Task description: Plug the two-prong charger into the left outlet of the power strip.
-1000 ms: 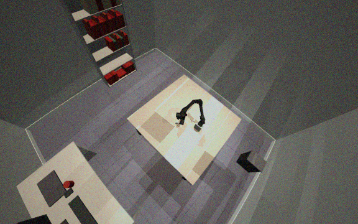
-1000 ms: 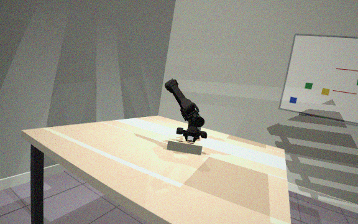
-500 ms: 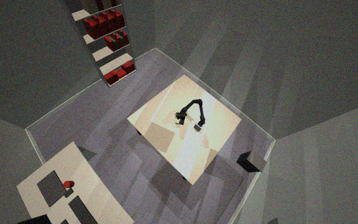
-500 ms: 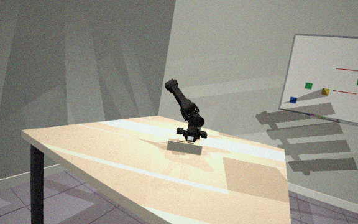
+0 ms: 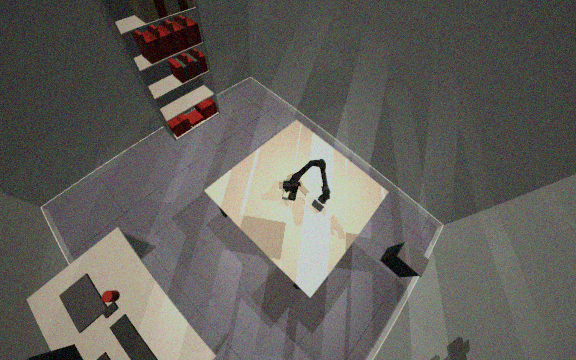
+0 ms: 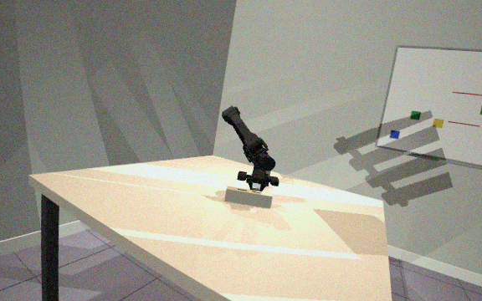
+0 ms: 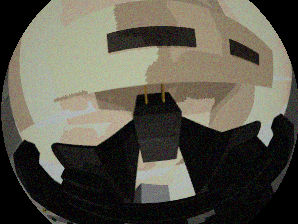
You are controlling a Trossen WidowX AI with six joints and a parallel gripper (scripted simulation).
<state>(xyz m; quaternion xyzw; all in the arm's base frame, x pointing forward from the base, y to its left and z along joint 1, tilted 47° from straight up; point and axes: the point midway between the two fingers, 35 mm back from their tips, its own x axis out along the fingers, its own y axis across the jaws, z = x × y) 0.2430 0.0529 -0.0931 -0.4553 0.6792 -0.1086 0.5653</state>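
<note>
The power strip (image 6: pixel 248 198) (image 7: pixel 210 65) lies on the table, pale, with a dark left outlet (image 7: pixel 151 39) and a dark right outlet (image 7: pixel 244 51) in the wrist view. My gripper (image 7: pixel 154 119) (image 6: pixel 257 188) is shut on the charger (image 7: pixel 157 150), a dark block. Its two brass prongs (image 7: pixel 163 93) (image 7: pixel 146 94) point toward the strip and show in full. In the wrist view their tips overlap the strip's near edge, below the left outlet and outside it. The gap between tips and strip cannot be judged. The top view shows the arm too small for detail.
The wooden table (image 5: pixel 268 165) (image 6: pixel 161 217) carries the arm (image 5: pixel 321 172) (image 6: pixel 245 134) and its base (image 5: pixel 318 205). Bright stripes and shadows cross the table top. A second table (image 5: pixel 168 305), a shelf (image 5: pixel 188 102) and a whiteboard (image 6: pixel 454 75) stand away from the arm.
</note>
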